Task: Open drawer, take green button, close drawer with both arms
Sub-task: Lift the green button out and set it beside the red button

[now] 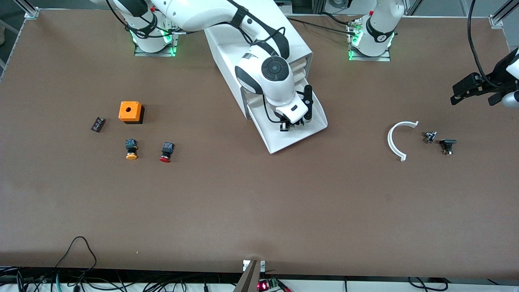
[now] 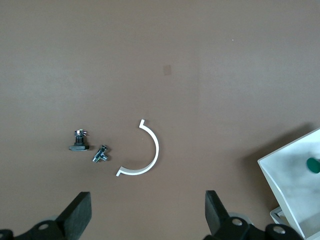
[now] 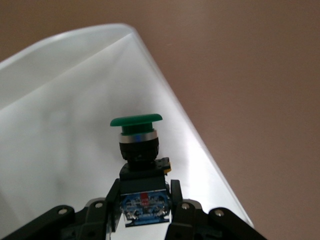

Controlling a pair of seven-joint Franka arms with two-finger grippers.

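The lowest drawer (image 1: 314, 125) of the white cabinet (image 1: 298, 44) is pulled out toward the front camera. My right gripper (image 1: 290, 125) is over the open drawer. In the right wrist view it (image 3: 142, 192) is shut on the black-blue body of the green-capped button (image 3: 137, 145), above the drawer's white floor (image 3: 60, 100). I cannot tell whether the button touches the floor. My left gripper (image 1: 472, 95) waits, open and empty, above the table at the left arm's end. The left wrist view shows it (image 2: 148, 210), the drawer's corner (image 2: 290, 182) and the green cap (image 2: 313, 165).
A white curved strip (image 1: 397, 140), a small metal part (image 1: 429, 137) and a black part (image 1: 447, 145) lie below my left gripper. Toward the right arm's end lie an orange box (image 1: 130, 112), a yellow-capped button (image 1: 131, 149), a red-capped button (image 1: 166, 152) and a small black block (image 1: 97, 124).
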